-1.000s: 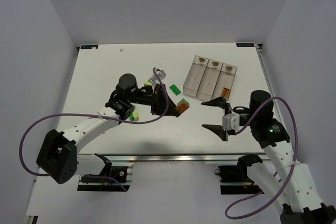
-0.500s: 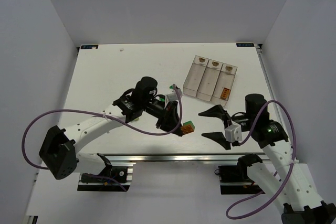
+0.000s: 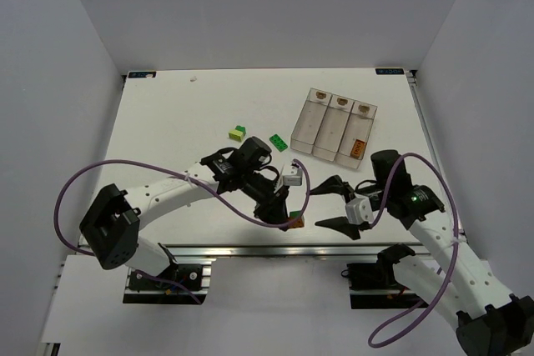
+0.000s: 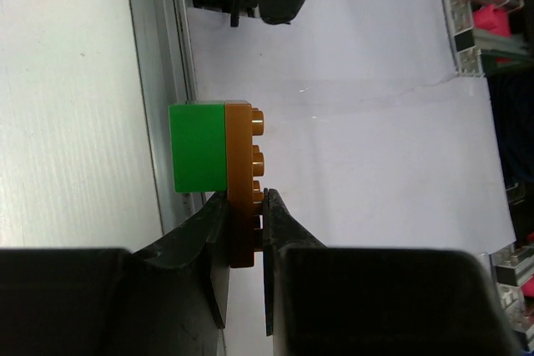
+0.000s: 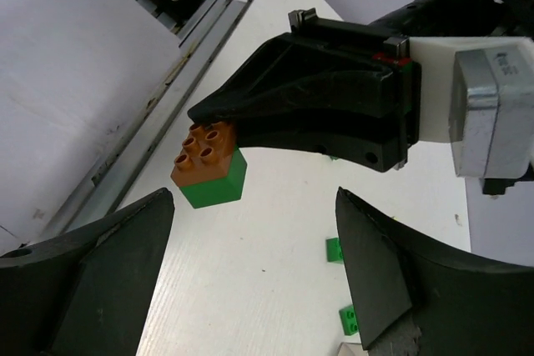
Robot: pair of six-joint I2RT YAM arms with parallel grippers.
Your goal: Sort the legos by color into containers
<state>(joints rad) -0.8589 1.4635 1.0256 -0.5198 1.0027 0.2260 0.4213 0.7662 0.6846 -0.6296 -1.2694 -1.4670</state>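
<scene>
My left gripper is shut on an orange lego that is stuck to a dark green lego. It holds the pair above the table's near edge. The pair also shows in the right wrist view and in the top view. My right gripper is open and empty, its jaws wide apart just right of the pair. The three joined clear containers stand at the back right, with an orange lego in the rightmost one. A yellow-green lego and a dark green lego lie left of them.
Two small green legos show on the table in the right wrist view. The table's metal front rail runs just below both grippers. Purple cables loop off both arms.
My left gripper has carried the orange and green pair from mid-table toward the near edge. My right gripper has moved left and nearer, toward the pair, staying open.
</scene>
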